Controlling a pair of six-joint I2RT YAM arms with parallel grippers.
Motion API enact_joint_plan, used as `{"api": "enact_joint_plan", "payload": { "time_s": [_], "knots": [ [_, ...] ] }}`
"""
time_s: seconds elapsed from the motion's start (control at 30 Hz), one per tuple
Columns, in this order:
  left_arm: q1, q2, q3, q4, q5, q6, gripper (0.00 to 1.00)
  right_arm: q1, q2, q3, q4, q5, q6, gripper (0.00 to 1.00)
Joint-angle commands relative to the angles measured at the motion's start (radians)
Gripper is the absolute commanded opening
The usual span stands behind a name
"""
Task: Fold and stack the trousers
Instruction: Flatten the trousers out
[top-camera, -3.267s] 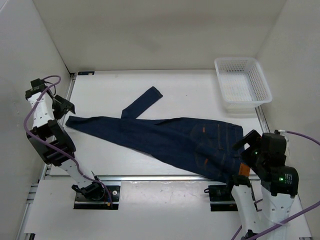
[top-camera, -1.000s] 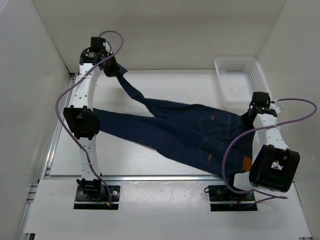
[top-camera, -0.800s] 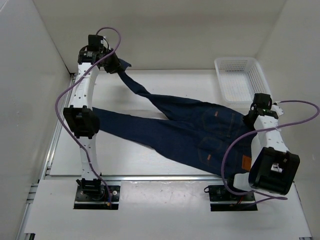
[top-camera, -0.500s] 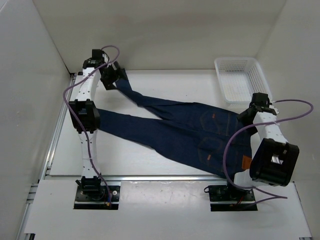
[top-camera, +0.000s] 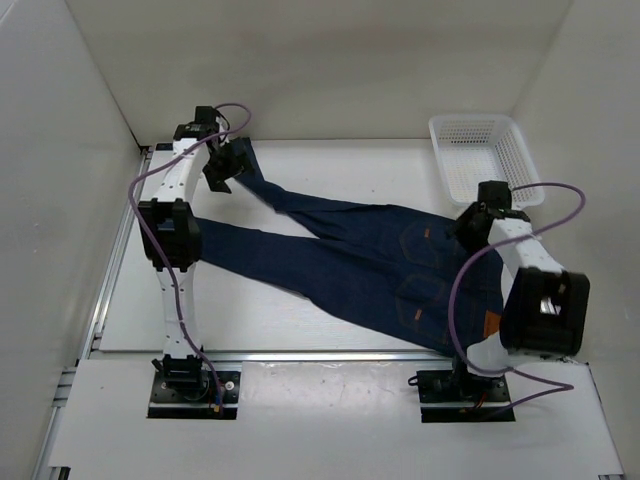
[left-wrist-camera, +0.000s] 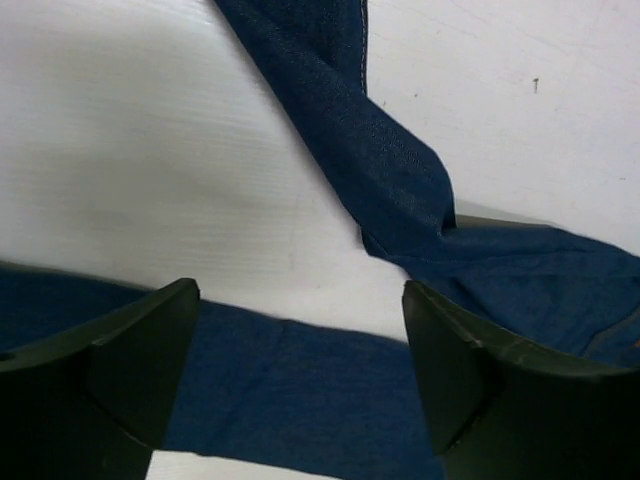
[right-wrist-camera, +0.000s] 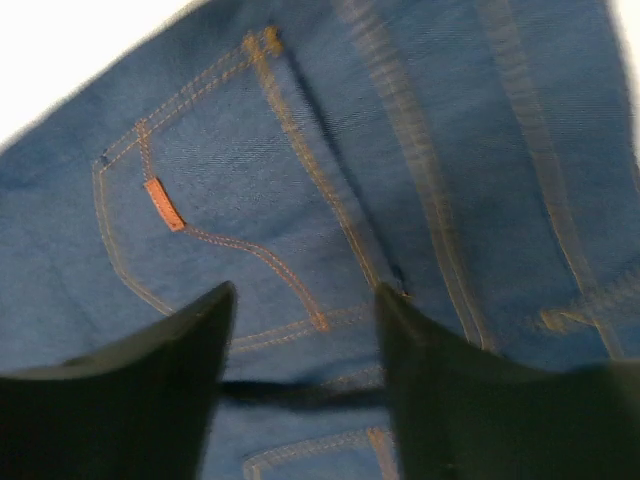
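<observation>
The trousers (top-camera: 370, 265) are laid flat mid-table, waist toward 4 o'clock, legs splayed toward 9 and 10 o'clock. Both grippers are seen open and empty: the left gripper (top-camera: 228, 168) over the far leg at 10 o'clock, the right gripper (top-camera: 468, 222) over a back pocket (right-wrist-camera: 190, 230) at 3 o'clock. A lopsided fold could be caused by the splayed, creased legs.

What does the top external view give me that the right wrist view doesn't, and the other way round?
Only top external: the whole trousers lying flat, legs spread in a V toward the left, the left pincer by the far leg's end, and the white basket at the far right. Only right wrist: a back pocket up close, with orange stitching and a small orange tab, and the right pincer open with nothing between its fingers. Both: the dark denim seat under the right pincer.
</observation>
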Motion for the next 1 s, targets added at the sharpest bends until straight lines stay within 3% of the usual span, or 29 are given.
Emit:
{"api": "enact_joint_plan", "payload": {
  "time_s": [0.0, 0.03, 0.13, 0.37, 0.43, 0.5, 0.6, 0.63, 0.73, 0.87, 0.97],
  "knots": [
    [-0.048, 0.034, 0.053, -0.017, -0.041, 0.000, 0.96, 0.038, 0.088, 0.069, 0.006, -0.131, -0.078, 0.73],
    [-0.048, 0.045, 0.062, -0.006, -0.041, 0.000, 1.00, 0.050, 0.088, 0.069, 0.006, -0.119, -0.078, 0.84],
    [-0.088, 0.097, 0.111, -0.006, -0.078, 0.012, 1.00, 0.050, 0.078, 0.060, 0.019, -0.119, -0.078, 0.91],
    [-0.153, 0.223, 0.180, -0.006, -0.125, 0.003, 1.00, 0.050, 0.130, 0.042, 0.028, -0.108, -0.060, 0.87],
    [-0.153, 0.237, 0.180, -0.006, -0.139, -0.023, 0.96, 0.050, 0.160, 0.042, 0.037, -0.108, -0.050, 0.86],
    [-0.153, 0.237, 0.180, 0.003, -0.139, -0.034, 0.87, 0.050, 0.174, 0.030, 0.049, -0.119, -0.050, 0.81],
    [-0.153, 0.219, 0.180, 0.003, -0.139, -0.034, 0.39, 0.050, 0.199, 0.011, 0.068, -0.133, -0.050, 0.72],
    [-0.153, 0.205, 0.180, 0.003, -0.139, -0.034, 0.11, 0.050, 0.199, 0.011, 0.068, -0.133, -0.050, 0.69],
    [-0.153, 0.105, 0.162, -0.034, -0.185, -0.034, 0.10, 0.050, 0.199, 0.000, 0.068, -0.133, -0.041, 0.65],
    [-0.162, -0.116, -0.005, -0.081, -0.262, 0.021, 0.10, 0.050, 0.158, -0.009, 0.068, -0.099, -0.041, 0.63],
    [-0.173, -0.203, -0.005, -0.170, -0.306, 0.053, 0.10, 0.050, 0.148, -0.018, 0.057, -0.084, -0.041, 0.63]
  ]
}}
